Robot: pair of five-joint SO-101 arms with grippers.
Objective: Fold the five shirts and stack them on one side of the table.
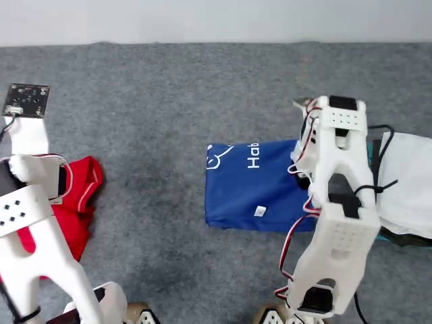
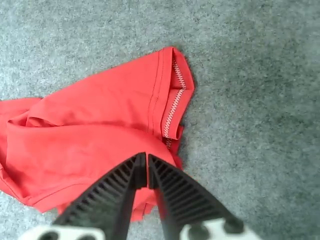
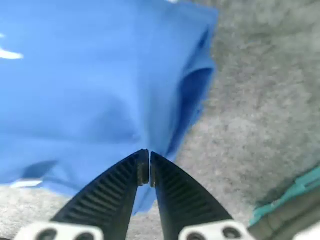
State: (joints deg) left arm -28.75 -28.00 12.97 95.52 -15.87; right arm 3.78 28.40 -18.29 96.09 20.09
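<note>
Pinching a crease of the folded blue shirt [image 1: 250, 189] with the right end effector [image 3: 149, 167], with jaws pressed together on the cloth. Set right of centre on the grey counter [image 1: 155, 101], just beside a white shirt [image 1: 408, 175] lying over a strip of teal cloth [image 3: 290, 197] at the right edge. Hovering above the crumpled red shirt [image 2: 100, 125] at the counter's left edge with the left end effector [image 2: 148, 170], with jaws pressed together over the fabric.

One red shirt [image 1: 84, 189], one blue shirt [image 1: 250, 185], one white shirt [image 1: 408, 175], one teal cloth [image 3: 292, 192], two arms [image 1: 37, 236] [image 1: 341, 229].
</note>
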